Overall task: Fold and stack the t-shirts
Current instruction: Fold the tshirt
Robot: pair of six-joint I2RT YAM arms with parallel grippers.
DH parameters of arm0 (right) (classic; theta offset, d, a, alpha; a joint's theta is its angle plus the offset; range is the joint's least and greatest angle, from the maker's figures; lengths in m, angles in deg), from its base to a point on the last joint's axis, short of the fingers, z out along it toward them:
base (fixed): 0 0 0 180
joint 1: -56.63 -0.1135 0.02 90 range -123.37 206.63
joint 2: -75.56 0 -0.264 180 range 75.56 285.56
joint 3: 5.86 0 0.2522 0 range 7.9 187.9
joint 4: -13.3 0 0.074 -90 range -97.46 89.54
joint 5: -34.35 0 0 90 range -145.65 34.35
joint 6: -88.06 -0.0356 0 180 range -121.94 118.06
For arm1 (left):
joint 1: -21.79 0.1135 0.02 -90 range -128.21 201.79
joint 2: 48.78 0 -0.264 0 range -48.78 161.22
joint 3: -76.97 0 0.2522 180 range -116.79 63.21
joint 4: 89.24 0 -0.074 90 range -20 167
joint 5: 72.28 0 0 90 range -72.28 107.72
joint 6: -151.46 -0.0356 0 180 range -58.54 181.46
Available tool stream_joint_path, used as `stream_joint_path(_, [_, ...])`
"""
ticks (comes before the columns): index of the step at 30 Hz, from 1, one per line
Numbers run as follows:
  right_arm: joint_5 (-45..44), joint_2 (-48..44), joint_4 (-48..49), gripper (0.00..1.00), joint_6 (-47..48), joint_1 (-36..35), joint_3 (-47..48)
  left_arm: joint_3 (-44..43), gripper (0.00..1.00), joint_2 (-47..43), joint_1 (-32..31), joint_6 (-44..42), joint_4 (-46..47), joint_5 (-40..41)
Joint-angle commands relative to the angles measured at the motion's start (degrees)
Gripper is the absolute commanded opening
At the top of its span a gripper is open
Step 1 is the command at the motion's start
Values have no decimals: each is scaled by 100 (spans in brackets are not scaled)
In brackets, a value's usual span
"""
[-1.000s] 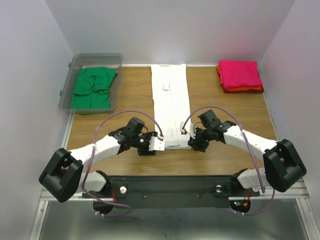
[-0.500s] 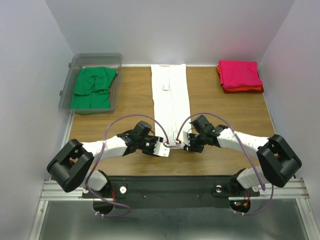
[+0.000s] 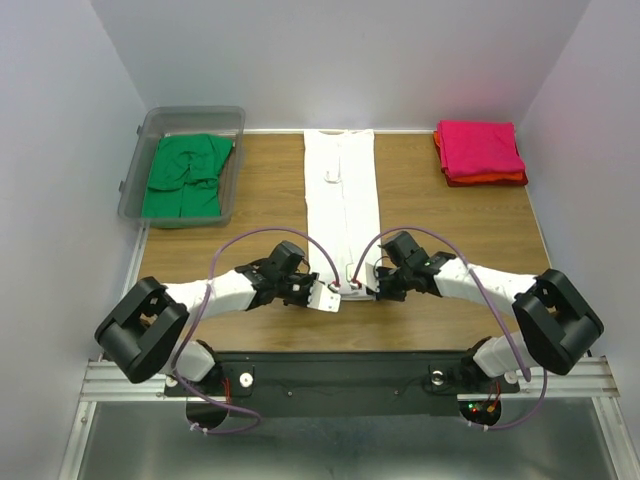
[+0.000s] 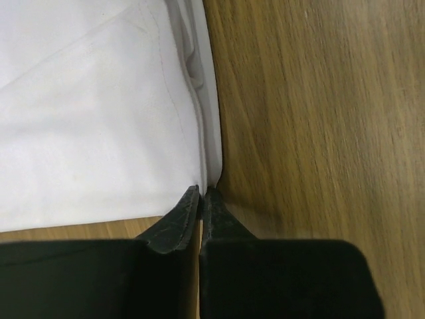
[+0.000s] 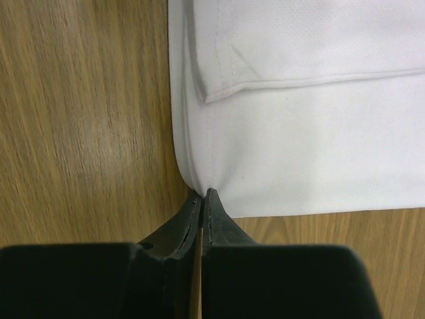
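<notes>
A white t-shirt, folded into a long narrow strip, lies down the middle of the table. My left gripper is at its near left corner and my right gripper at its near right corner. In the left wrist view the left gripper is shut, pinching the corner of the white t-shirt's hem. In the right wrist view the right gripper is shut on the other hem corner of the white t-shirt. A magenta t-shirt lies folded on a red-orange t-shirt at the back right.
A clear grey plastic bin at the back left holds a crumpled green t-shirt. Bare wooden tabletop lies on both sides of the white strip. White walls close in the table on three sides.
Both grippers moved inward to the near corners of the white t-shirt and shut on its hem. The shirt's near end is slightly narrower between them.
</notes>
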Motion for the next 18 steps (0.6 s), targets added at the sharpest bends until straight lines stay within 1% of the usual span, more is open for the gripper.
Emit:
stream_joint_path(1, [-166,-197,-201,1,-128,-32,-45,-62,0,-452,-31,185,-206,-172])
stream_joint_path(5, [-78,-470,-570,1,-312,-41,105,-158,0,-778,-31,378,-549,-348])
stream_joint_path(7, [-8,-715,-790,1,-426,-41,210,-316,0,-980,-31,659,-680,-479])
stream_joint_path(12, [177,-1374,-1511,1,-751,-41,360,-414,0,-1454,-39,862,-1418,-980])
stream_joint_path(13, [177,-1550,-1694,1,-795,-41,377,-379,0,-1621,-39,914,-1576,-1103])
stream_joint_path(16, [54,-1770,-1854,1,-875,-41,500,-405,0,-1841,-40,1019,-1797,-1271])
stream_joint_path(17, [-77,-1780,-1881,1,-901,-41,614,-483,0,-1920,-39,1307,-1797,-1253])
stream_joint_path(18, [-148,-1780,-1881,1,-893,-41,676,-632,0,-1886,-22,1354,-1841,-1245])
